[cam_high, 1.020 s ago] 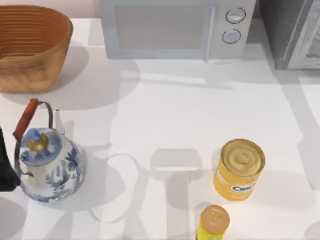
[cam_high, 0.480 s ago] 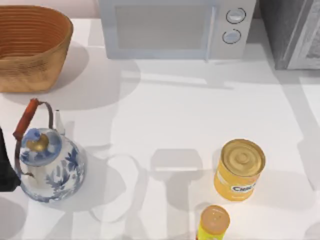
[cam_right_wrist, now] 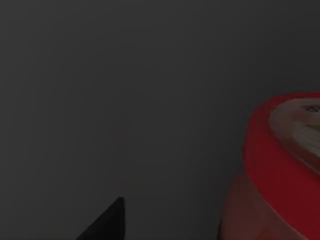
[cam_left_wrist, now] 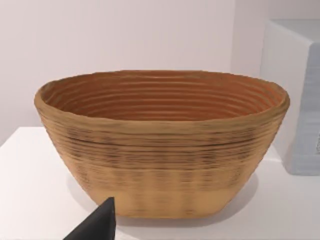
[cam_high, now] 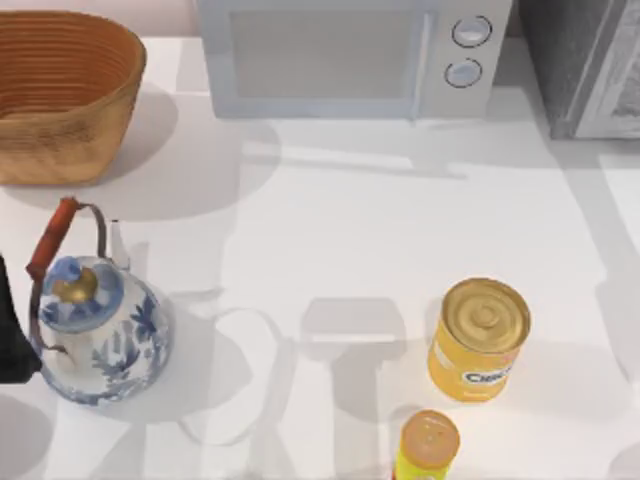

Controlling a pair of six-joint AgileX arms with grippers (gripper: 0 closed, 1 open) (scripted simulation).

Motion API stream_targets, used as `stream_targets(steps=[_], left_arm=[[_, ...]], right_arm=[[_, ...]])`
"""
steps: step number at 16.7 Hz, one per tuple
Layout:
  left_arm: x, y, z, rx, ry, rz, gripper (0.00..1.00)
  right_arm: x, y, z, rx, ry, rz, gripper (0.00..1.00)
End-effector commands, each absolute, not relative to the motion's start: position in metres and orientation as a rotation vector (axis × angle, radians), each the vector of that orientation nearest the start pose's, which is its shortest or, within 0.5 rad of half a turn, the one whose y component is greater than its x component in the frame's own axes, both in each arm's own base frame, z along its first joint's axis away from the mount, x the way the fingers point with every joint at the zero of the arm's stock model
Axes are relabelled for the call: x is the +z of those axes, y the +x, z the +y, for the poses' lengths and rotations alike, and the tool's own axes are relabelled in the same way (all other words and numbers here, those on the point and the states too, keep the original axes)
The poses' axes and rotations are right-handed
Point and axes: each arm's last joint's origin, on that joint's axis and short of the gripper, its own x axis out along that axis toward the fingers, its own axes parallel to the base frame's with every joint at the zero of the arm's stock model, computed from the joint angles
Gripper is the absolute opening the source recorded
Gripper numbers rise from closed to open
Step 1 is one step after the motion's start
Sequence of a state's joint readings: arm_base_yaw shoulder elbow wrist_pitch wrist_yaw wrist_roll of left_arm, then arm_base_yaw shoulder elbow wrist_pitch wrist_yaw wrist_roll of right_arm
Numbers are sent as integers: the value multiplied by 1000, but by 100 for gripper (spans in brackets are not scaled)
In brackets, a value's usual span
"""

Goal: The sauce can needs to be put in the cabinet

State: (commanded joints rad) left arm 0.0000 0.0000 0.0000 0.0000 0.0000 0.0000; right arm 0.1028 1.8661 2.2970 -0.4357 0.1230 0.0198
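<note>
The sauce can point(cam_right_wrist: 280, 170) shows in the right wrist view, close to the camera: a red body with a red-rimmed pale top, set against a dark grey surround. A dark tip of my right gripper point(cam_right_wrist: 107, 222) stands beside it with a gap between them. I cannot tell whether the can is held. The cabinet point(cam_high: 585, 60), dark grey and speckled with a lighter framed panel, stands at the table's back right corner. My left arm point(cam_high: 10, 335) is parked at the left edge beside the teapot. A tip of my left gripper point(cam_left_wrist: 97, 225) points toward the basket.
A woven basket point(cam_high: 60, 95) sits at the back left and a pale grey microwave point(cam_high: 350, 55) at the back middle. A blue-and-white teapot point(cam_high: 95, 320) stands at the left. A wide yellow can point(cam_high: 480, 340) and a small orange-lidded can point(cam_high: 428, 445) stand at the front right.
</note>
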Motion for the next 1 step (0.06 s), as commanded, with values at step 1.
stream_targets(steps=[1], left_arm=[[160,106,-1,0,0,0,100]], right_arm=[[509,396,45,0,4,3,100]])
